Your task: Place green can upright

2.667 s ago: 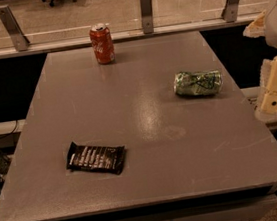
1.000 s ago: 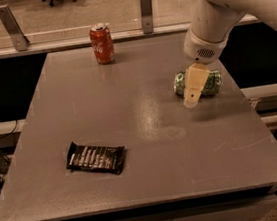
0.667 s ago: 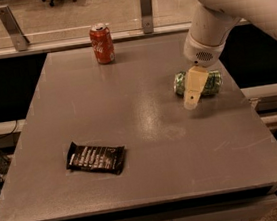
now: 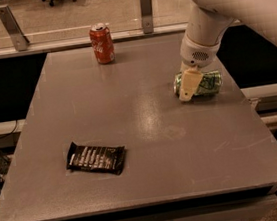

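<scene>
Camera view, from the near edge going back: a dark snack bar (image 4: 96, 158) in a glossy black wrapper with pale lettering lies flat on the left part of the surface (image 4: 146, 131). The surface itself is a wide grey board, matte, with a soft shine in the middle.

Further in, at the right side, the green can (image 4: 208, 84) lies on its side, not upright. It is a metal cylinder, green with whitish marks, and its long axis goes about left to right.

The hand (image 4: 188, 87) is down at the can, at its left end. A cream-coloured plastic piece of it covers that end from the front. I cannot tell if the hand is clasping the can or is loose. The arm (image 4: 216, 2) is thick, white and smooth, with small holes. It comes from the upper right and bends steeply down to the can.

At the far edge stands a red cola can (image 4: 101, 43), upright, with a silver top. Behind it, two grey metal posts (image 4: 147, 9) rise by a rail.
</scene>
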Controlling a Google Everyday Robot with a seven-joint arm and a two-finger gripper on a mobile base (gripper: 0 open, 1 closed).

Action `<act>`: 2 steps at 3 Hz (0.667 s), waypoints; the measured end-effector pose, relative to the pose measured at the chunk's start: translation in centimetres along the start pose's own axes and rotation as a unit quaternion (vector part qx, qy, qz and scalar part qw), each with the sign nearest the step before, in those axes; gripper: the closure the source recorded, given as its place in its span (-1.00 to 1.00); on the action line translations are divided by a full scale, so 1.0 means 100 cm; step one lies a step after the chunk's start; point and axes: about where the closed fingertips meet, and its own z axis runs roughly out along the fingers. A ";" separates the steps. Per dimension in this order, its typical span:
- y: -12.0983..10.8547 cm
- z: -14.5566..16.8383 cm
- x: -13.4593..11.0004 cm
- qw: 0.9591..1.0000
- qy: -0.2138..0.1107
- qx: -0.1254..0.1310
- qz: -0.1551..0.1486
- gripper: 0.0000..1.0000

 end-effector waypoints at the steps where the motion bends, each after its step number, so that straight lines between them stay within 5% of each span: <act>1: 0.001 -0.008 -0.012 1.000 -0.019 -0.004 -0.008 0.27; 2: 0.000 -0.033 -0.033 0.996 -0.085 -0.005 -0.021 0.74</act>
